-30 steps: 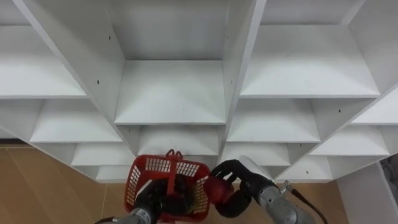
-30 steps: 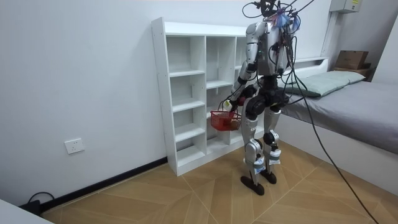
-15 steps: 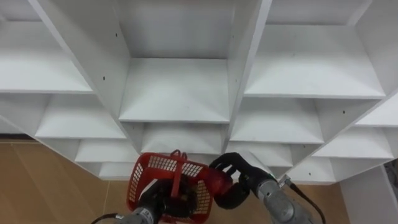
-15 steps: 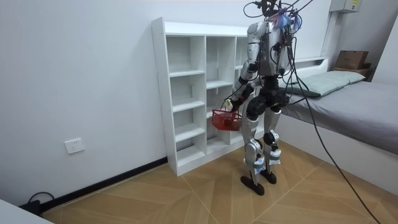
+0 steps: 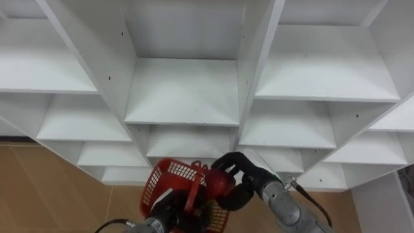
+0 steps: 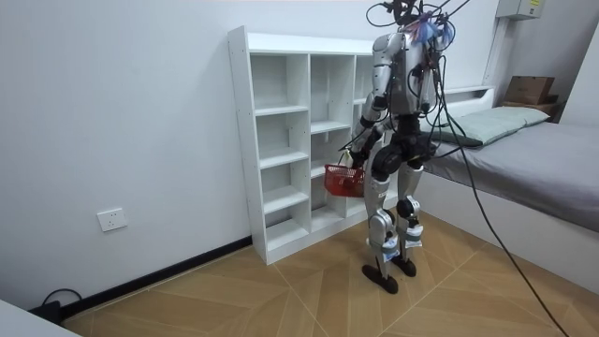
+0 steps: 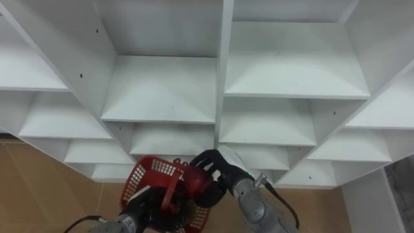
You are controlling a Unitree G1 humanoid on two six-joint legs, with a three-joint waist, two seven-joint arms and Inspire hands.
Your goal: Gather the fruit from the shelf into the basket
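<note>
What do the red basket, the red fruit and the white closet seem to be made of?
Red basket: likely moulded plastic, matt, with an open grid wall. Red fruit in the right hand: smooth, even red skin; real or imitation, I cannot tell. White closet: probably laminated board, smooth, with small peg holes in the sides.

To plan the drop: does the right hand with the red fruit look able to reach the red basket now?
Probably yes: the right hand, curled round the red fruit, is at the rim of the red basket, with nothing between them.
</note>
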